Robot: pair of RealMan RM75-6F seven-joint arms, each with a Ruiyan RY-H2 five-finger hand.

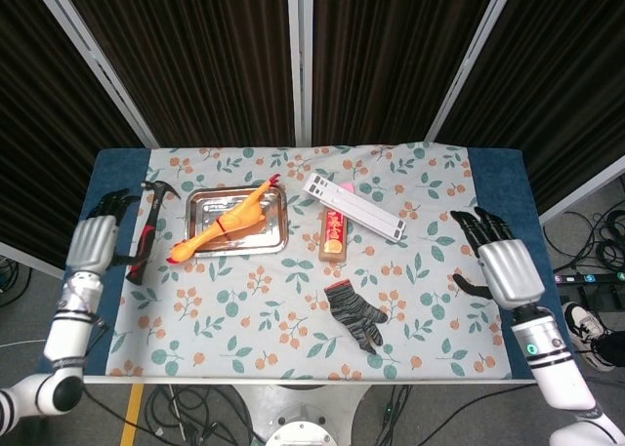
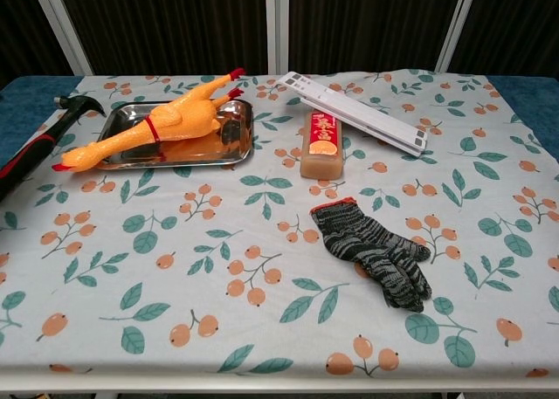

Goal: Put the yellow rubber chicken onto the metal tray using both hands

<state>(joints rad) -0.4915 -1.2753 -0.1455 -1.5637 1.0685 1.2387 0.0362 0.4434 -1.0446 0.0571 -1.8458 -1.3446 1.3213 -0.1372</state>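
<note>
The yellow rubber chicken (image 1: 227,225) (image 2: 162,127) lies diagonally on the metal tray (image 1: 270,234) (image 2: 229,140), its head hanging over the tray's near left edge and its red feet over the far right corner. My left hand (image 1: 96,241) hovers at the table's left edge, well away from the tray, fingers apart and holding nothing. At the right edge my right hand (image 1: 506,268) is likewise open with nothing in it. Neither hand shows in the chest view.
A red-and-black hammer (image 1: 146,239) (image 2: 31,149) lies left of the tray. A white folded rack (image 1: 354,208) (image 2: 354,111) and an orange box (image 1: 333,234) (image 2: 320,142) sit right of it. A grey knitted glove (image 1: 356,314) (image 2: 376,252) lies near the front.
</note>
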